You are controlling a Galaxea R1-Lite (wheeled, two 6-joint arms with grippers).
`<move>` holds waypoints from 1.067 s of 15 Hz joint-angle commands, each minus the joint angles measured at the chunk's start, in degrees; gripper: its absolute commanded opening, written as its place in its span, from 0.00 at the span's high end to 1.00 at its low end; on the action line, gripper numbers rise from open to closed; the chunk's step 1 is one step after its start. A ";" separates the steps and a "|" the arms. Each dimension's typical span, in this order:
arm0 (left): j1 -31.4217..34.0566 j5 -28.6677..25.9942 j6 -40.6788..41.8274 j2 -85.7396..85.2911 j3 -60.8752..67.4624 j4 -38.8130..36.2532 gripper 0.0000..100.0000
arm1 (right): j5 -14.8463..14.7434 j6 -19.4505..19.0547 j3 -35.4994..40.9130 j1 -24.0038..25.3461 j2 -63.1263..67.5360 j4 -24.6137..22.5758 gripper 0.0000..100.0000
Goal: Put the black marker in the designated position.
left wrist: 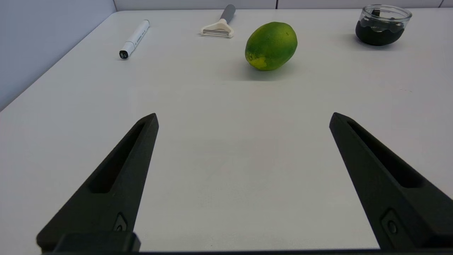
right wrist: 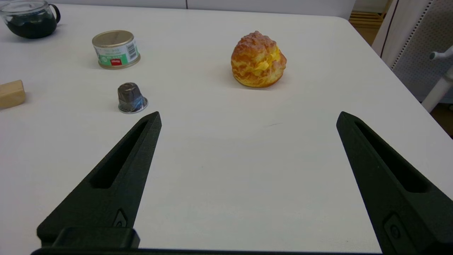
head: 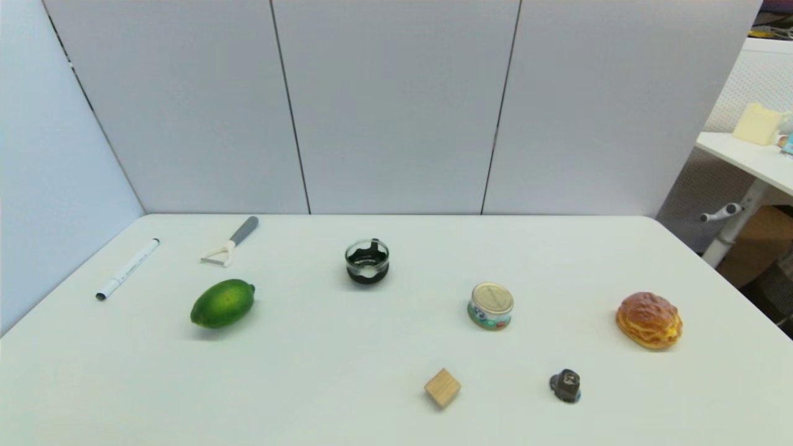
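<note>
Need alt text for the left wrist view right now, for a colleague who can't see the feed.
The left gripper hangs open and empty above the bare white table. Farther off lie the black marker near the table's edge, a white peeler, a green lime and a small glass jar, all untouched.

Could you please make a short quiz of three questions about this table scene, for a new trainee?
1. True or false: the black marker lies touching the lime.
2. Which item lies between marker and glass cup? A) peeler B) tin can C) wooden block
3. Fill in: the left gripper and right gripper are both ____, holding nothing.

Key: 1 false, they lie apart; 2 A; 3 open.
</note>
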 commanded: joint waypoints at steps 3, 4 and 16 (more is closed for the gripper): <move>-0.02 0.02 0.00 0.07 0.00 -0.01 0.00 | 0.02 -0.02 0.00 0.01 0.07 0.02 0.00; -0.02 0.02 0.00 0.07 0.00 -0.01 0.00 | 0.02 -0.02 0.00 0.01 0.07 0.02 0.00; 0.07 0.46 -0.87 0.07 0.00 -0.09 0.00 | 0.02 -0.02 0.00 0.01 0.07 -0.07 0.00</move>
